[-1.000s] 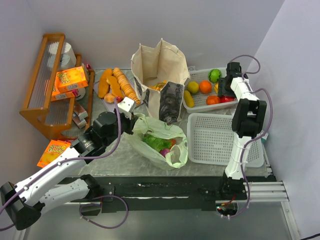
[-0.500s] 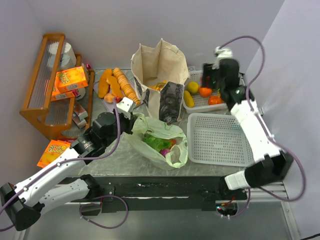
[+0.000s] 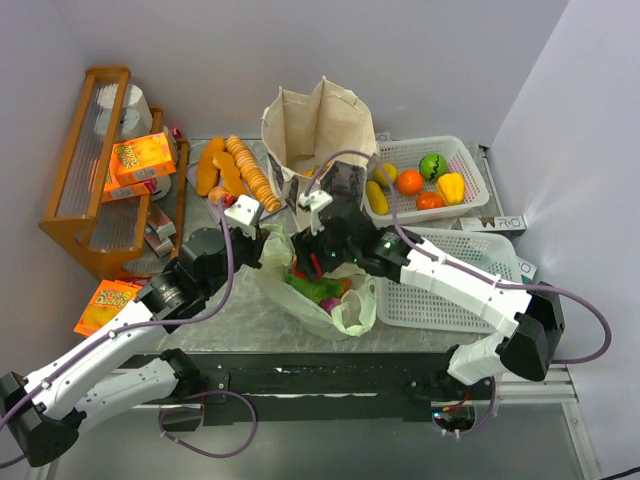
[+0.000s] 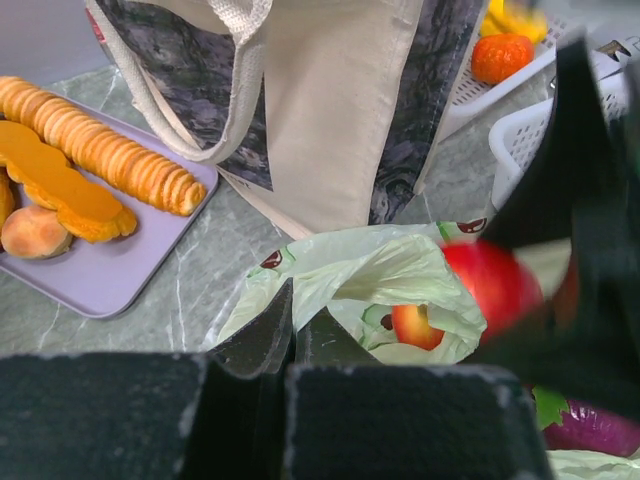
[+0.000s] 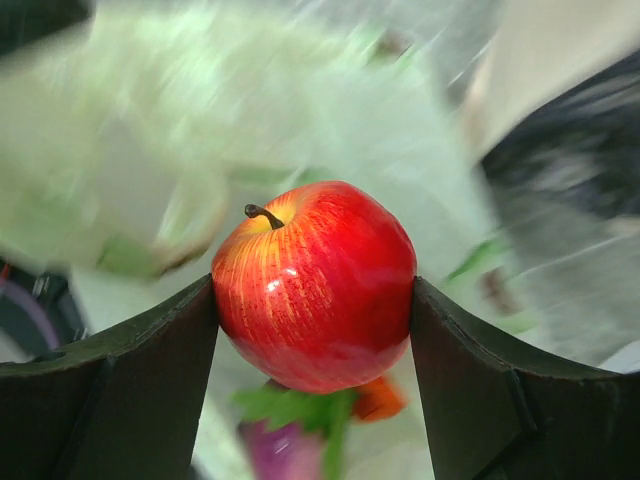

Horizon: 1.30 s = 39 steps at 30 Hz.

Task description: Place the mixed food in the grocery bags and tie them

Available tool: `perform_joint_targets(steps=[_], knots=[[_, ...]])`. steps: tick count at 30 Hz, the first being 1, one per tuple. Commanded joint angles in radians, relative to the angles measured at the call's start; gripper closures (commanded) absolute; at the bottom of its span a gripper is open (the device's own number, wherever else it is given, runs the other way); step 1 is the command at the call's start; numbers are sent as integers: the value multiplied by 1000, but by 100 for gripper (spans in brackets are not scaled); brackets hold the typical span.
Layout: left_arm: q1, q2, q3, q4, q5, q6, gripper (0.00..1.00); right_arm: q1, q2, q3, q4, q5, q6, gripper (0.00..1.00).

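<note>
The pale-green plastic grocery bag (image 3: 345, 305) lies open at the table's middle, with leafy greens, a carrot and a purple piece inside (image 5: 300, 405). My left gripper (image 3: 262, 243) is shut, its fingertips (image 4: 292, 310) pinching the bag's (image 4: 390, 270) far-left rim. My right gripper (image 3: 305, 262) hangs over the bag's mouth, shut on a red apple (image 5: 315, 285) held between both pads (image 5: 315, 300). The apple (image 4: 495, 285) also shows in the left wrist view, above the bag. The beige canvas tote (image 3: 310, 130) stands upright just behind.
A white basket (image 3: 470, 165) at the back right holds several fruits. An empty white basket (image 3: 440, 290) sits right of the bag. Bread loaves lie on a pale purple tray (image 3: 235, 165). A wooden rack (image 3: 95, 170) with orange boxes (image 3: 140, 158) stands left; another box (image 3: 105, 303) lies near it.
My right arm has swung from the fruit basket at the back right to above the green bag, carrying the apple. The left gripper has kept its hold, shifting slightly.
</note>
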Motion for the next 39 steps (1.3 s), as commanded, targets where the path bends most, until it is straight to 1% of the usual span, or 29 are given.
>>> perform_joint_targets(steps=[1,6,10,11,13,15,16,18,19,20,22,23,28,30,32,34,36,37,39], knots=[[3,-32,1,45,-29,0,99,52,6,-30,-39,54,82,90],[3,-52,-7,48,-47,-2,99,122,43,-39,-172,143,105,91],[2,-69,-8,51,-73,-2,99,154,44,-59,-258,183,134,90],[3,-73,-11,52,-81,-3,99,156,55,-61,-315,198,160,89],[3,-89,-14,55,-98,-3,99,159,67,-64,-364,244,181,89],[3,-98,-17,61,-105,-2,99,159,73,-74,-401,262,212,84],[3,-100,-19,61,-105,-2,99,159,70,-77,-401,259,215,80],[3,-100,-20,61,-98,-2,99,164,46,-80,-355,232,192,58],[3,-97,-19,61,-93,-2,99,164,32,-81,-332,191,180,46],[3,-95,-17,61,-87,-2,99,164,-3,-81,-302,169,154,31],[3,-86,-14,57,-78,-3,99,162,-29,-74,-239,132,129,21],[2,-84,-14,57,-79,-3,99,164,-48,-67,-228,105,105,9],[3,-80,-14,55,-76,0,99,164,-95,14,-228,86,34,1],[3,-80,-14,54,-78,3,99,162,-118,47,-232,66,-9,0],[3,-80,-16,55,-76,3,99,161,-120,74,-273,81,-24,1],[3,-77,-13,54,-76,3,99,150,-144,111,-298,176,-23,1],[2,-77,-13,51,-75,3,99,86,-177,128,-285,168,-13,1],[3,-77,-11,52,-75,1,99,-30,-213,125,-262,101,-12,1],[3,-81,-13,58,-69,3,99,-135,-235,105,-185,57,-6,3]])
